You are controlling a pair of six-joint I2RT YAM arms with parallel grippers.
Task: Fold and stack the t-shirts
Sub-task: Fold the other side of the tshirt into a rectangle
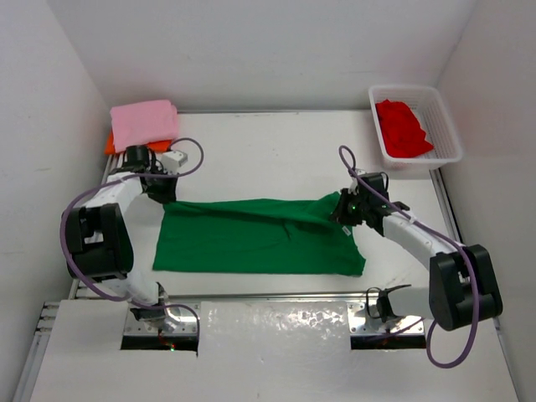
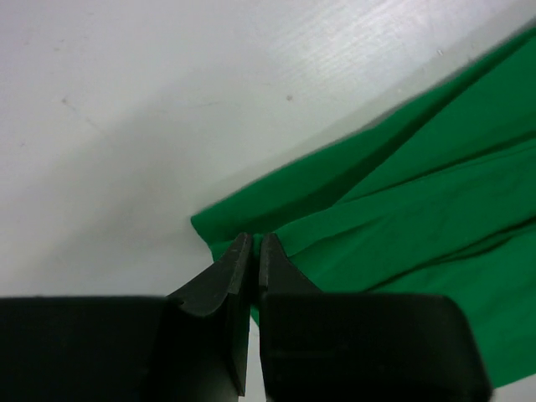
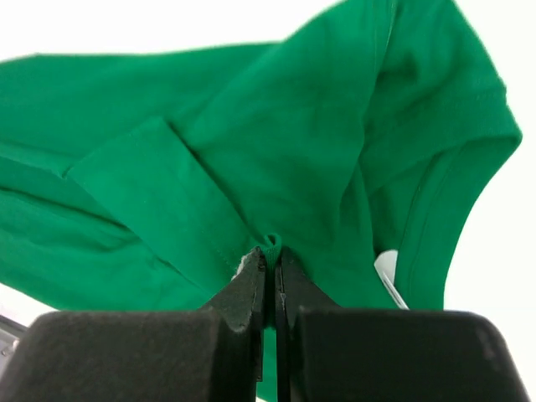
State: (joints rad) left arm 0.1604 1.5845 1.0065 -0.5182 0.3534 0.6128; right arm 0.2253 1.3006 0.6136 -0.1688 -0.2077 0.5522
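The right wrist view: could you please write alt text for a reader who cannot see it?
The right gripper, black jaws shut, pinches a bunched fold of the green t-shirt, which fills most of the frame. White background shows along the edges.

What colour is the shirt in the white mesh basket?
Red: a crumpled red fabric t-shirt in the white plastic mesh basket, clearest in the top external view.

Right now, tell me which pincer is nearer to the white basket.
Right. The right pincer pinches the green t-shirt left of the basket, on its near side; the left pincer holds the shirt's other end, far to the left.
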